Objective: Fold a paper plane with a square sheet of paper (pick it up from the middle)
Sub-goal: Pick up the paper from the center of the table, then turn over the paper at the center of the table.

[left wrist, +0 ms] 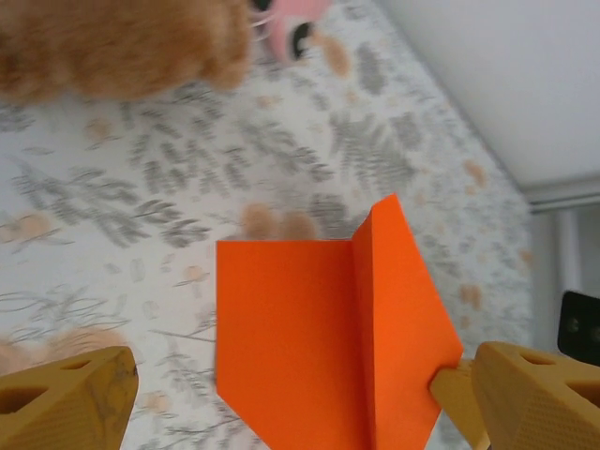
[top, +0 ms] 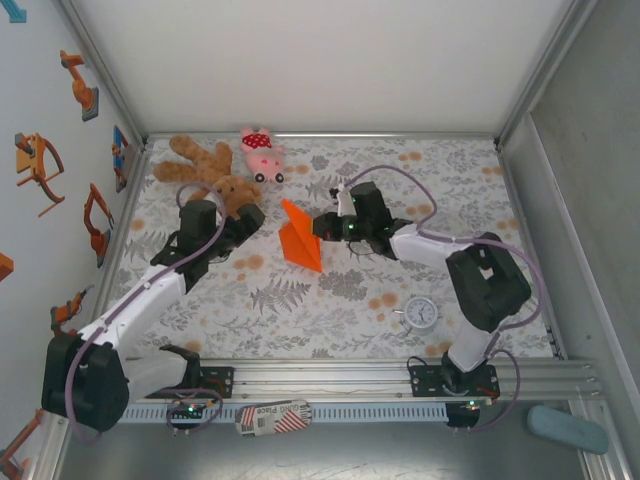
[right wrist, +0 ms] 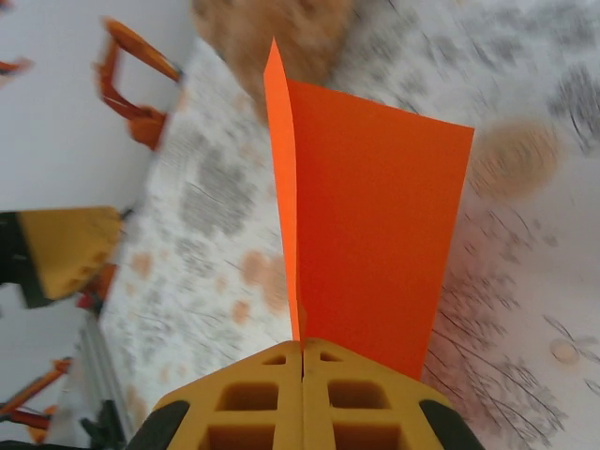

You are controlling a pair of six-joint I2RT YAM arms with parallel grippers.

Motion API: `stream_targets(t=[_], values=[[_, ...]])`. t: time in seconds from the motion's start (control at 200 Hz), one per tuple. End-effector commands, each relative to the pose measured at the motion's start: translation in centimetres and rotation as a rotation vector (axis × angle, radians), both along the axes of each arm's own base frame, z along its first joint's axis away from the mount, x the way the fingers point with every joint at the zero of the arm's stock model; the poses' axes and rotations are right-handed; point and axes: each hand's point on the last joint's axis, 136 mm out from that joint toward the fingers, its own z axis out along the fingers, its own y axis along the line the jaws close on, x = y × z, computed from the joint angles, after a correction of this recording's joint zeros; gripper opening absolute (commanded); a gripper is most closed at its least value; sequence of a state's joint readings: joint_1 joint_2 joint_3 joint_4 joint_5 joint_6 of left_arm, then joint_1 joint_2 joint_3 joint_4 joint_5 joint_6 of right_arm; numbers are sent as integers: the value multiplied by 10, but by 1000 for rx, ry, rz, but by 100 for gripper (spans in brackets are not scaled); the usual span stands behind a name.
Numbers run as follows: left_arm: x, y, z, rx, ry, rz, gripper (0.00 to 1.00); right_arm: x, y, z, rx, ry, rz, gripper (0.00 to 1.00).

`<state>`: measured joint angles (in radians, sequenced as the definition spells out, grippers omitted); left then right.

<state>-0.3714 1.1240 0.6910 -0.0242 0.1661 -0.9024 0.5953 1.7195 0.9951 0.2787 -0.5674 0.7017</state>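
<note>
Orange paper plane (top: pixel 300 243), part-folded, stands at frame centre. The right gripper (right wrist: pixel 302 354) pinches its edge, jaws pressed together. The left gripper (top: pixel 250 218) hovers just left, jaws spread. The next move probably needs it to catch the free flap.

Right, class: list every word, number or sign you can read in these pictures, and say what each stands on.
"Place": on the red-and-white striped item at the near edge; the letters before it are too blurred to read.
Numerals on the white clock: too small to read.
No print on the orange paper.
</note>
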Motion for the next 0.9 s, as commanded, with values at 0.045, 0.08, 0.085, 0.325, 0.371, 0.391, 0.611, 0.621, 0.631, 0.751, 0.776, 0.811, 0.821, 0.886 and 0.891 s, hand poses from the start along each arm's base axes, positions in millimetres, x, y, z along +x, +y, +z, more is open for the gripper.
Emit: stream_targets(t=[0.045,0.08,0.085,0.325,0.371,0.391,0.611,0.621,0.631,0.751,0.776,0.811,0.821,0.886,0.891], values=[[-5,-37,56,-172,-201,-193,92,0,0,75,221,-81,3,0],[-7,-43,65,-198,-230,-222,92,0,0,84,248,-82,1,0],[-7,-44,66,-201,-232,-228,92,0,0,86,254,-85,1,0],[-21,-84,96,-284,-343,-402,85,-8,1,131,404,-77,41,0],[-23,-90,97,-291,-349,-426,82,-8,2,134,422,-67,48,0],[-24,-93,98,-295,-354,-438,81,-9,2,137,430,-65,49,0],[-28,-112,102,-308,-381,-519,68,-11,3,150,486,-49,71,0],[-28,-112,102,-308,-382,-523,68,-11,3,150,487,-48,72,0],[-28,-113,102,-307,-383,-526,68,-11,4,149,487,-47,72,0],[-29,-118,102,-300,-386,-552,60,-11,4,151,506,-37,78,0],[-29,-119,103,-302,-391,-555,58,-10,5,152,512,-35,80,0],[-29,-120,104,-306,-398,-562,56,-10,5,153,522,-33,82,0],[-29,-120,103,-307,-398,-564,55,-10,5,153,525,-32,82,0],[-31,-123,106,-320,-413,-583,52,-9,5,155,546,-26,84,0],[-32,-123,106,-321,-414,-585,51,-9,5,155,547,-26,84,0]])
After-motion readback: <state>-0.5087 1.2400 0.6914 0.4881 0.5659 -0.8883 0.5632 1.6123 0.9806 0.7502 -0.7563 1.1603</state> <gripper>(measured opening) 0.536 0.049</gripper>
